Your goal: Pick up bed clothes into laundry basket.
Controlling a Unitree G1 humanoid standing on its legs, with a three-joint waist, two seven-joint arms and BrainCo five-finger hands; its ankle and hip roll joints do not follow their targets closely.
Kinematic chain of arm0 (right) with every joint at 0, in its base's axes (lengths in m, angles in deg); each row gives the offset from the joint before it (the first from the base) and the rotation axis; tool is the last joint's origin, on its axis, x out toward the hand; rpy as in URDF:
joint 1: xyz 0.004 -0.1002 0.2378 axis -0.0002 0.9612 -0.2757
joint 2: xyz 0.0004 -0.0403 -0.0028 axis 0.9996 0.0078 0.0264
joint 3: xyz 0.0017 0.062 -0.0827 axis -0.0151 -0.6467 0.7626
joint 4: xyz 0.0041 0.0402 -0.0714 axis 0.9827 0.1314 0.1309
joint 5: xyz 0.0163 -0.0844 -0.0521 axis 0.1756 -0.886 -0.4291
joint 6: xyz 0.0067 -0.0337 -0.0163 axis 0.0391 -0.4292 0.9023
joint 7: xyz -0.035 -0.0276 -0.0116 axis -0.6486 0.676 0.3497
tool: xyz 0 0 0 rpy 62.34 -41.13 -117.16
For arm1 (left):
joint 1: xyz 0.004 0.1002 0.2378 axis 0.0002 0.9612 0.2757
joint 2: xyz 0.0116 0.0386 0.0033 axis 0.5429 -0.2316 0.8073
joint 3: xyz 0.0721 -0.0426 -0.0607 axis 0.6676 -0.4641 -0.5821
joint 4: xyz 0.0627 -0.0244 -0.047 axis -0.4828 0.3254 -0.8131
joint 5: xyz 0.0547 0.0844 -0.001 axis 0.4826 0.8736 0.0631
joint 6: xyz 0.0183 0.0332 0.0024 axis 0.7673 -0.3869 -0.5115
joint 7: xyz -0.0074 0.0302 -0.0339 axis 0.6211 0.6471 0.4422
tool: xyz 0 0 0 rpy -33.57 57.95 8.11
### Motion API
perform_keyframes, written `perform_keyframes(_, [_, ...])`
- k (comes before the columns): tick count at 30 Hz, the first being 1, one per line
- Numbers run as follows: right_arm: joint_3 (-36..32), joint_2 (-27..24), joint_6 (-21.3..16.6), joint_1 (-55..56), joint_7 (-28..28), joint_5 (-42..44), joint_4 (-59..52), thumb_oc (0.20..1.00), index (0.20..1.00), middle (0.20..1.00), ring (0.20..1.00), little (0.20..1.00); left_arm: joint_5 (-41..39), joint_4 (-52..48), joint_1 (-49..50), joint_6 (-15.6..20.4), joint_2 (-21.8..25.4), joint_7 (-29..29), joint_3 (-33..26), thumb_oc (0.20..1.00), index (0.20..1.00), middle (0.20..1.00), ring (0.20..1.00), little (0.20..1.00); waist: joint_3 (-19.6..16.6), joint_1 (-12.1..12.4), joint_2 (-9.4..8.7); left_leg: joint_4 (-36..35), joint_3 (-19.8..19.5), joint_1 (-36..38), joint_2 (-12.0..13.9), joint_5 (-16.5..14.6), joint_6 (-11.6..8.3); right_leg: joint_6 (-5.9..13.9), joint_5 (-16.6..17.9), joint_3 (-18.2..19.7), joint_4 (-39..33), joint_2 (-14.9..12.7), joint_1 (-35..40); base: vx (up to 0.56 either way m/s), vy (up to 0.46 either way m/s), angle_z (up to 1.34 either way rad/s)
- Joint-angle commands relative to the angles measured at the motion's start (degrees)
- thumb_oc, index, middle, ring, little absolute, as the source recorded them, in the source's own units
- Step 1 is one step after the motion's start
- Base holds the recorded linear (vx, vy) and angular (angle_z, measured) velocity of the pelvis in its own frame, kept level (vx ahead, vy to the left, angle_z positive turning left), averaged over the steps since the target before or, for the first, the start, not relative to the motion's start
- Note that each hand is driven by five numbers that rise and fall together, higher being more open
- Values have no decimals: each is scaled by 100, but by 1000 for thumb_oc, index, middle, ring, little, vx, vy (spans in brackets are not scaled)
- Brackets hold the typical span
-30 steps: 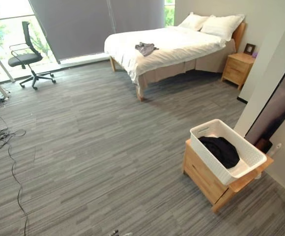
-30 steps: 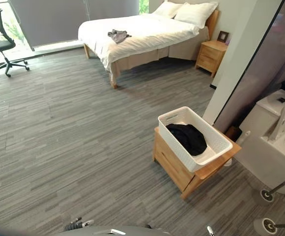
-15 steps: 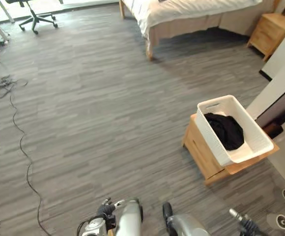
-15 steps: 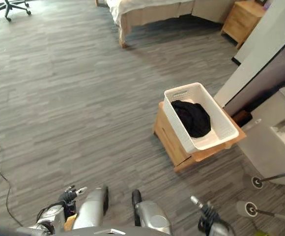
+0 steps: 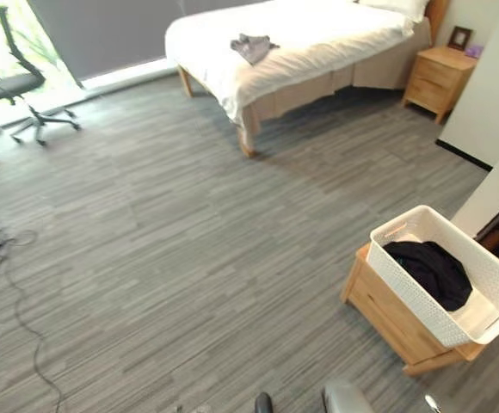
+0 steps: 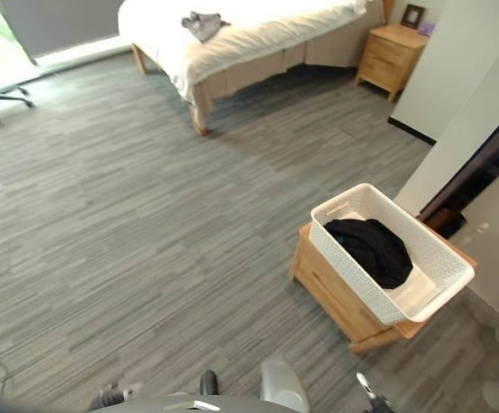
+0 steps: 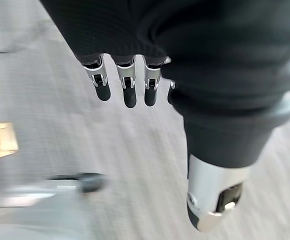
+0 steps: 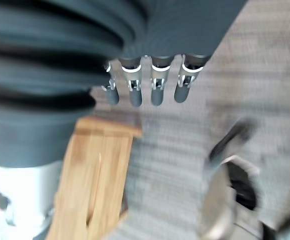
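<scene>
A crumpled grey garment (image 5: 252,46) lies on the white bed (image 5: 318,60) at the far side of the room. A white laundry basket (image 5: 413,297) stands on a low wooden stand (image 5: 385,314) at the right, with a black garment (image 5: 434,271) inside it. My left hand (image 7: 130,94) hangs over the grey floor, fingers straight and empty. Fingers of my right hand (image 8: 156,93) are straight too, holding nothing, with the wooden stand (image 8: 92,185) showing past them. Both hands are far from the bed.
A wooden nightstand (image 5: 439,77) sits right of the bed. An office chair (image 5: 21,86) stands by the window at the far left. A white wall corner (image 6: 456,95) rises just behind the basket. Wide open floor lies between me and the bed.
The camera dipped toward the floor and has swung back up, so the bed is in view again. The garments and the basket have not moved.
</scene>
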Motion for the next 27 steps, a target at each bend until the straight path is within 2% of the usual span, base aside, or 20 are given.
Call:
perform_keyframes(1, [-202, -489, -164, -358, -97, 159, 165, 1000, 1000, 1000, 1000, 1000, 60, 17, -149, 134, -42, -70, -222, 1000, 1000, 1000, 1000, 1000, 163, -167, 56, 263, -210, 59, -48, -297, -98, 301, 1075, -62, -1791, 345, 620, 532, -51, 13])
perform_keyframes(2, [-212, -488, -161, -342, -89, 173, 199, 1000, 1000, 1000, 1000, 1000, 85, 37, -150, 142, -50, -79, -220, 1000, 1000, 1000, 1000, 1000, 169, -225, 72, 196, -265, 257, -50, -365, -119, 333, 1162, -150, -2138, 370, 701, 911, -122, 19])
perform_keyframes(3, [-264, -499, -134, -300, -64, 158, 249, 1000, 1000, 1000, 1000, 1000, 91, 92, -180, 161, -83, -87, -239, 1000, 1000, 1000, 1000, 1000, 84, -345, 67, 90, -385, 623, -106, -521, -153, 375, 1493, -320, -2799, 355, 584, 739, -127, 25])
perform_keyframes(4, [-293, -503, -127, -269, -66, 147, 234, 1000, 1000, 1000, 1000, 1000, 94, 100, -185, 174, -98, -91, -232, 1000, 1000, 1000, 1000, 1000, 47, -418, 73, 70, -464, 795, -101, -592, -182, 402, 1628, -365, -3054, 348, 525, 802, -164, 23])
perform_keyframes(8, [-421, -533, -97, -96, -36, 170, 355, 1000, 1000, 1000, 1000, 1000, 76, 90, -223, 207, -142, -129, -179, 1000, 1000, 1000, 1000, 1000, -76, -635, 141, 200, -698, 1195, 28, -688, -318, 418, 1836, -307, -3126, 382, 533, 430, -146, 63])
perform_keyframes(10, [-444, -565, -61, 41, 22, 179, 380, 1000, 1000, 1000, 1000, 1000, -8, 61, -176, 201, -208, -198, -188, 1000, 1000, 1000, 1000, 1000, -210, -744, 217, 664, -704, 1214, 203, -419, -531, 225, 1844, -230, -3012, 447, 718, 539, -276, 35])
perform_keyframes(11, [-424, -614, -53, 35, 46, 100, 481, 1000, 1000, 1000, 1000, 1000, -136, 53, -211, 190, -246, -205, -203, 1000, 1000, 1000, 1000, 1000, -237, -801, 294, 1217, -702, 1088, 293, 105, -743, 104, 1781, -197, -2848, 551, 752, 409, -271, 3])
perform_keyframes(13, [-422, -689, -54, -8, 31, 108, 432, 1000, 1000, 1000, 1000, 1000, -392, 25, -303, 161, -250, -228, -231, 1000, 1000, 1000, 1000, 1000, -172, -829, 173, 2865, -574, 362, 362, 990, -970, -117, 1647, -203, -2870, 478, 1072, 432, -399, -6])
perform_keyframes(14, [-305, -684, -56, -56, 66, 176, 296, 1000, 1000, 1000, 1000, 1000, -567, -42, -393, 206, -290, -225, -212, 1000, 1000, 1000, 1000, 1000, -63, -696, -123, 3972, -327, -285, 327, 1084, -875, -289, 1491, -55, -2872, 336, 1422, 383, -385, -7])
perform_keyframes(15, [-307, -684, -55, -58, 65, 176, 295, 1000, 1000, 1000, 1000, 1000, -568, -41, -397, 206, -290, -226, -212, 1000, 1000, 1000, 1000, 1000, -46, -684, -97, 4039, -323, -305, 360, 1039, -876, -291, 1485, -56, -2857, 369, 1419, 504, -382, 10])
perform_keyframes(16, [-128, -786, -47, -222, -35, -21, 273, 1000, 1000, 1000, 1000, 1000, -821, -45, -433, 224, -426, -198, -238, 1000, 1000, 1000, 1000, 1000, 83, -477, -254, 4186, 87, -1068, 425, 784, -741, -383, 1305, 213, -2778, 269, 1772, 252, -124, -32])
perform_keyframes(17, [-130, -784, -46, -227, -37, -23, 274, 1000, 1000, 1000, 1000, 1000, -823, -43, -439, 225, -424, -199, -237, 1000, 1000, 1000, 1000, 1000, 75, -445, -251, 4202, 119, -1086, 438, 775, -736, -378, 1308, 245, -2766, 281, 1744, 401, -144, -29])
perform_keyframes(19, [89, -840, -49, -300, -46, -273, 99, 1000, 1000, 1000, 1000, 1000, -862, -33, -446, 264, -499, -170, -234, 1000, 1000, 1000, 1000, 1000, 116, -294, -290, 3763, 324, -1546, 547, 598, -680, -392, 1134, 400, -2740, 202, 1983, 341, -15, -63])
perform_keyframes(20, [140, -838, -63, -312, -46, -302, 16, 1000, 1000, 1000, 1000, 1000, -894, -12, -443, 271, -506, -169, -270, 1000, 1000, 1000, 1000, 1000, 75, -258, -276, 3192, 405, -1644, 619, 639, -665, -386, 1046, 480, -2764, 177, 2066, 678, 54, -85])
perform_keyframes(21, [157, -845, -89, -351, -56, -270, -73, 1000, 1000, 1000, 1000, 1000, -1061, 23, -387, 267, -538, -171, -353, 1000, 1000, 1000, 1000, 1000, 60, -119, -176, 1819, 317, -1737, 675, 712, -638, -350, 789, 615, -2756, 189, 2355, 742, 87, -83])
perform_keyframes(23, [187, -871, -107, -362, -96, -464, -32, 1000, 1000, 1000, 1000, 1000, -1116, 106, -337, 260, -525, -196, -444, 1000, 1000, 1000, 1000, 1000, 43, 1, -42, 569, 33, -1696, 492, 929, -658, -309, 582, 737, -2810, 226, 2665, 594, 66, -76])
perform_keyframes(24, [187, -872, -106, -364, -97, -464, -33, 1000, 1000, 1000, 1000, 1000, -1116, 107, -339, 260, -525, -197, -445, 1000, 1000, 1000, 1000, 1000, 40, 5, -38, 540, 36, -1690, 498, 951, -660, -310, 592, 742, -2812, 233, 2656, 406, 25, -55])
perform_keyframes(25, [216, -900, -109, -339, -92, -604, -34, 1000, 1000, 1000, 1000, 1000, -1128, 117, -292, 271, -512, -209, -497, 1000, 1000, 1000, 1000, 1000, 6, 58, 3, 104, -31, -1728, 457, 990, -664, -295, 515, 819, -2814, 228, 2806, 875, 62, -71])
perform_keyframes(26, [244, -881, -42, -252, -37, -922, 116, 1000, 1000, 1000, 1000, 1000, -1088, 295, -121, 246, -426, -219, -785, 1000, 1000, 1000, 1000, 1000, -178, 151, 66, -130, 220, -1922, 518, 1046, -720, -227, 254, 1045, -2783, 119, 3319, 1095, 109, -70])
perform_keyframes(27, [229, -862, 2, -219, 7, -1018, 173, 1000, 1000, 1000, 1000, 1000, -1085, 329, -15, 235, -409, -220, -908, 1000, 1000, 1000, 1000, 1000, -270, 175, 103, -130, 302, -1789, 550, 1129, -686, -204, 168, 1146, -2782, 91, 3443, 896, 97, -93])
